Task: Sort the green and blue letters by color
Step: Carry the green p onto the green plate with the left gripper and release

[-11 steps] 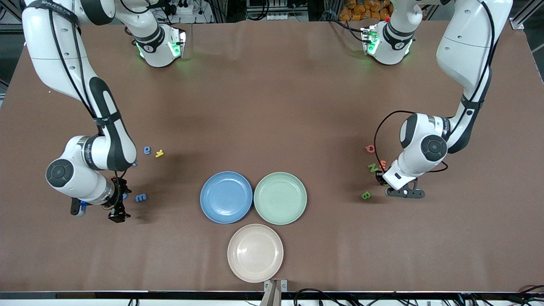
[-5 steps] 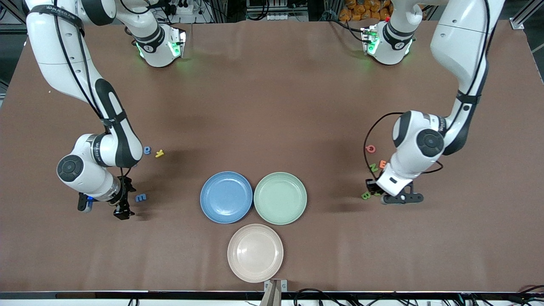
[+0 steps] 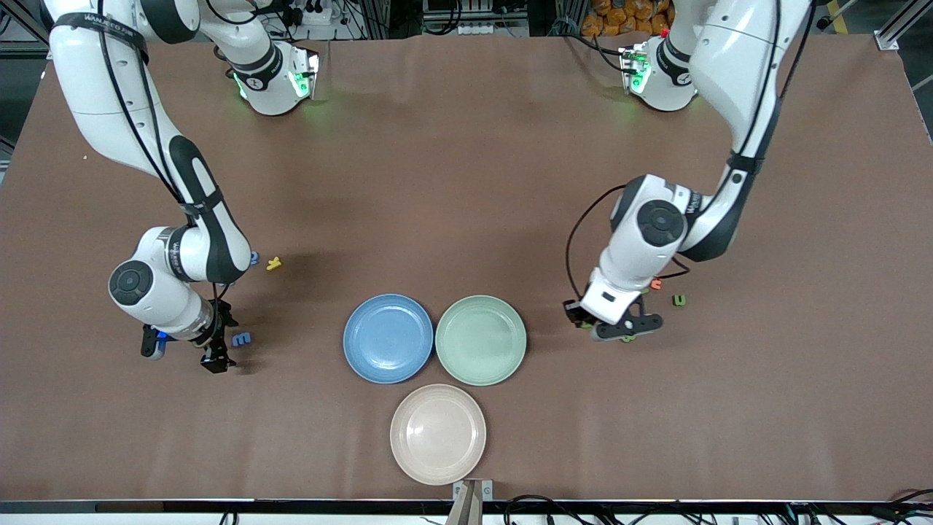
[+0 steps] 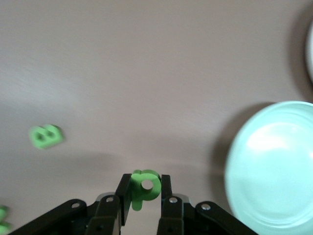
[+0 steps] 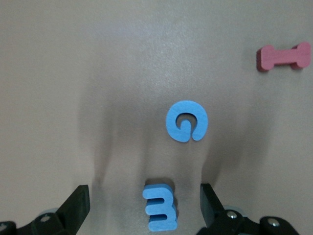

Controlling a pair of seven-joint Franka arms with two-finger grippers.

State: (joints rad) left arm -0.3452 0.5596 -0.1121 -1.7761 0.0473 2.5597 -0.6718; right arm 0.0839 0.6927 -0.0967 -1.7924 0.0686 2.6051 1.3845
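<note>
The left end effector [image 4: 142,196] pinches a green p [image 4: 144,187] by its side edges, over bare bench near the green plate [image 3: 480,340]. The foam looks light, slightly springy and thin, so a gentle pinch across a stroke should suit; squeezing hard would probably bend it.

The right end effector [image 5: 142,208] hangs wide open over the blue E [image 5: 160,207], with the blue G [image 5: 186,121] just beside it, toward the right arm's end of the bench.

Three plates show: blue [image 3: 388,338], green and beige [image 3: 437,434]. Another green letter, the B [image 4: 45,136], lies flat on the bench.
</note>
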